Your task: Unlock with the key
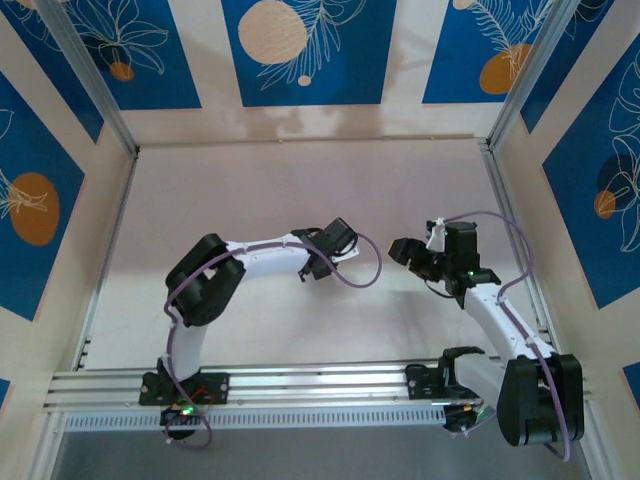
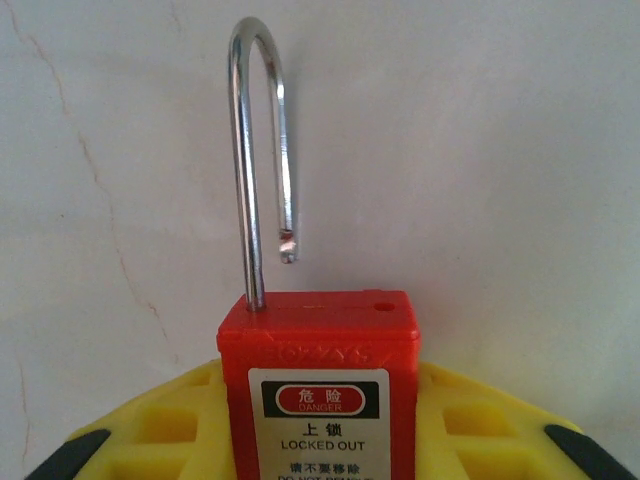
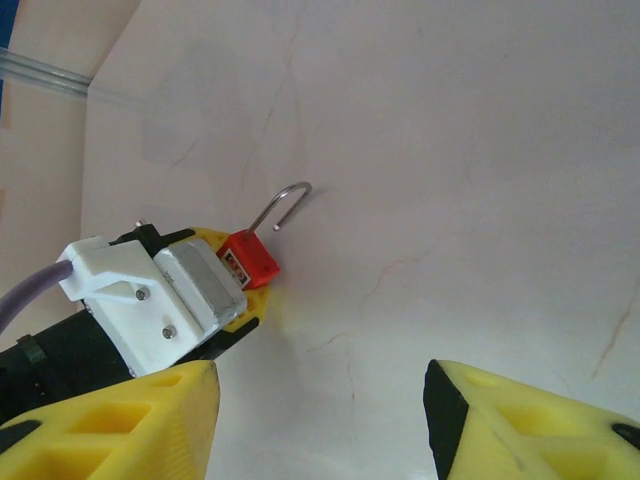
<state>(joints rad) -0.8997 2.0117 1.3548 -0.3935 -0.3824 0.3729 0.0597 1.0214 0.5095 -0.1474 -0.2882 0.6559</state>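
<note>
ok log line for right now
left gripper: shut on padlock | shackle: free end out | right gripper: open, empty

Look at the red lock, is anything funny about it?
Yes: the silver shackle on the red padlock, held in the left end effector, has one end hanging free above the body, so it stands open.

On the padlock [image 2: 318, 335] I read a white label [image 2: 320, 440]: "危险 DANGER" in a red oval, then "上锁 LOCKED OUT" beneath. The lines below are cut off. Embossed lettering above it is too faint for me.
</note>
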